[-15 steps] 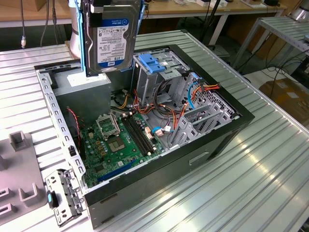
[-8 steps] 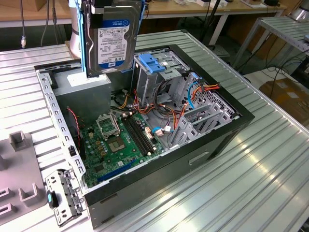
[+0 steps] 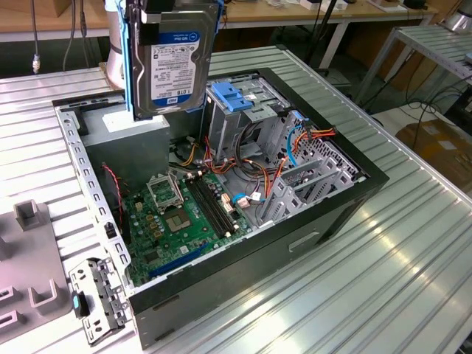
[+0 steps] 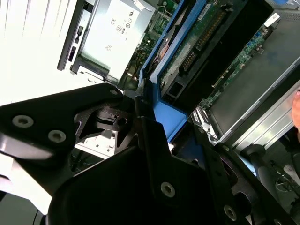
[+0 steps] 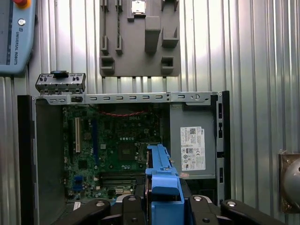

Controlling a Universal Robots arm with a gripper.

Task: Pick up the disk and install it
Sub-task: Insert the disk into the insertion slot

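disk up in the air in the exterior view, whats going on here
The arm's gripper is shut on the disk and holds it upright above the open computer case. It is over the grey power supply, on the exterior view's left of the metal drive cage with its blue latch. The disk is clear of the cage: picked up, not yet installed.

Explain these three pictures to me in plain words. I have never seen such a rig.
A robot arm's gripper holds the disk, a hard drive with blue side rails, upright above an open computer case. The exterior view is from a camera off the arm; both wrist views are from cameras riding on it. The case lies on a ribbed metal table; inside are the motherboard, a grey power supply and a drive cage. A grey fixture plate lies beside it.
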